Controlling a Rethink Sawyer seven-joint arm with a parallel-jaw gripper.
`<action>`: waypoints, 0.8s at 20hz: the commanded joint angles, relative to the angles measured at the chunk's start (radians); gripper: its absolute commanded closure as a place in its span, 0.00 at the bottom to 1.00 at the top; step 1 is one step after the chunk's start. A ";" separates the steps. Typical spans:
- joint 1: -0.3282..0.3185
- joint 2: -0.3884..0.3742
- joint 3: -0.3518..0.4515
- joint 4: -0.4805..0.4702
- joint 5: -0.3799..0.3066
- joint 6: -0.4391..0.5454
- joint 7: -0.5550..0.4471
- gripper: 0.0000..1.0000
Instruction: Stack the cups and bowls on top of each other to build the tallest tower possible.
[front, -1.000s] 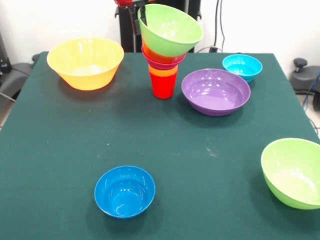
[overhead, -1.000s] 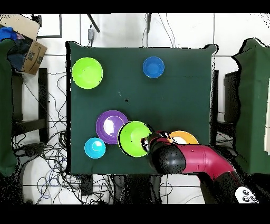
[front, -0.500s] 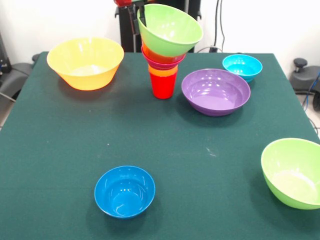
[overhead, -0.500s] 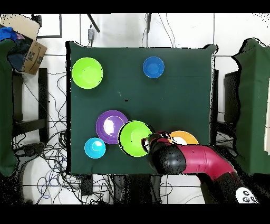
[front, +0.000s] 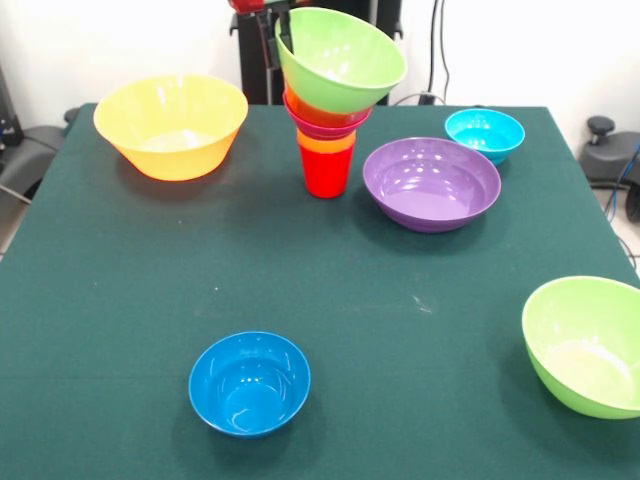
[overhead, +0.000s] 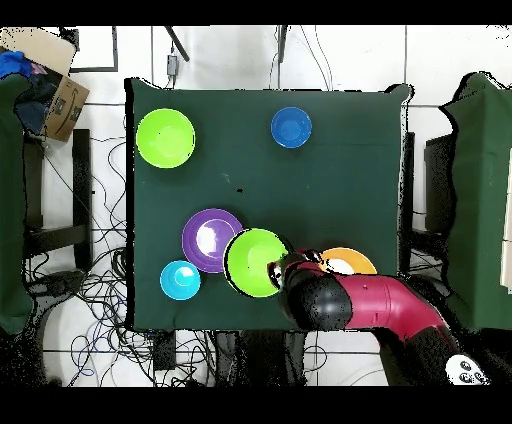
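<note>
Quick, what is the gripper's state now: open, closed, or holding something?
Gripper: probably holding something. Its fingers show on either side of the left rim of the tilted lime green bowl on top of the tower.

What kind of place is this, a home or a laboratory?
Probably a robotics laboratory: a robot arm reaches over a cloth-covered table, and loose cables lie on the tiled floor.

Tower (front: 327, 150) beside wide bowl (front: 431, 183) (bowls scattered around).

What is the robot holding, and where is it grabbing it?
Probably the tilted lime green bowl atop the tower, by its left rim; the gripper's fingers show on either side of it.
</note>
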 joint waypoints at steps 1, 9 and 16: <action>0.034 0.014 -0.042 0.080 -0.075 0.013 0.075 1.00; 0.042 0.022 -0.060 0.088 -0.095 -0.005 0.081 1.00; 0.050 0.031 -0.071 0.084 -0.104 -0.014 0.081 1.00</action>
